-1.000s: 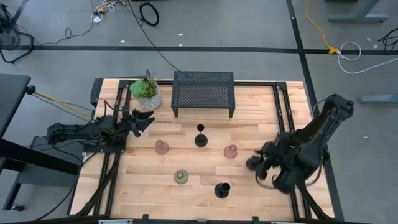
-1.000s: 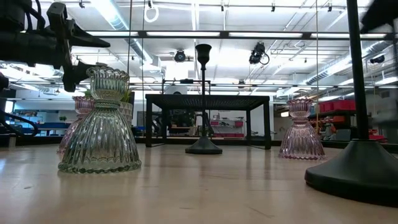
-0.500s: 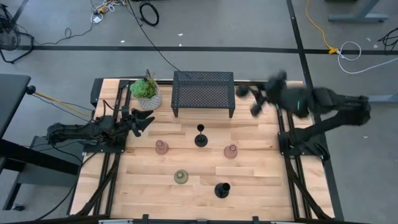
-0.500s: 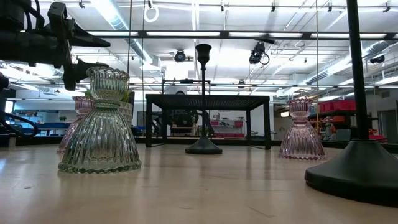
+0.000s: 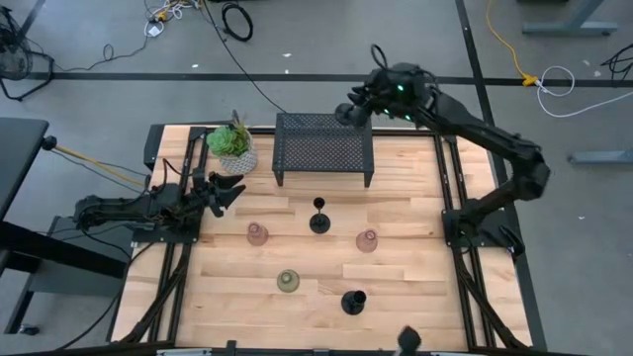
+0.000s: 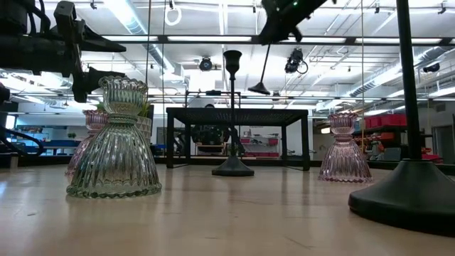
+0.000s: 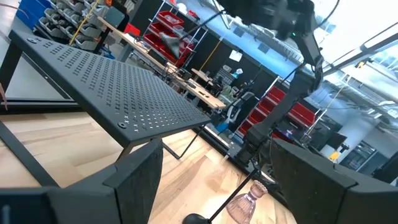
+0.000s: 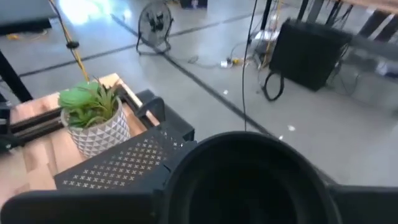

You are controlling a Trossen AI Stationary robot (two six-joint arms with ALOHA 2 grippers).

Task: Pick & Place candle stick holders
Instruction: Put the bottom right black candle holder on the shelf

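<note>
My right gripper is high above the far right corner of the black mesh rack, shut on a slim black candle stick holder. Two more black holders stand on their round bases on the table, one mid-table and one near the front. Two pinkish glass cups and an olive one also stand there. My left gripper is open and empty at the table's left, beside the plant. My right gripper holds the black holder by the upper end of its stem, coming from above. The holder hangs tilted below the fingers, lifted clear, with its round base lowest, above the rack top. In the right wrist view the holder's round end hides the fingertips.
The mesh rack stands at the table's far middle on thin legs. A green plant in a white pot stands left of it. Bare wood lies between the rack and the standing holders and at the near right.
My right gripper has swung from low at the table's near right, up and toward the far edge, then left to above the rack's far right corner. The black holder has travelled with it.
</note>
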